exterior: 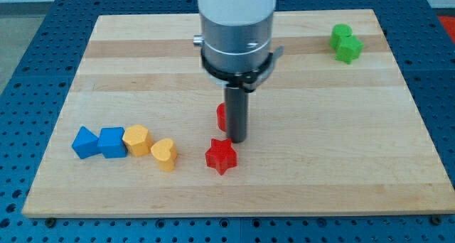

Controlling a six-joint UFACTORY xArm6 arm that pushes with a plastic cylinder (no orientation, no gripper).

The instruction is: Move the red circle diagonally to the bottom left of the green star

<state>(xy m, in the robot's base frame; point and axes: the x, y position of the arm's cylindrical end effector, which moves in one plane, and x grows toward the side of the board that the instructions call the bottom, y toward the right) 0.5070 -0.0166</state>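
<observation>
In the camera view, my tip (237,140) rests on the wooden surface (320,158), just at the view's right of the red circle (222,116), which the rod mostly hides. There is no hand here, only the rod, so nothing opens, closes or holds anything. The green star (345,43) sits well apart, near the view's top right corner. A red star (220,155) lies just below the tip.

To push well, I judge the tip should circle round to the red circle's left side, avoid the red star, then drive it rightward and upward, stopping short at the star's lower left.
</observation>
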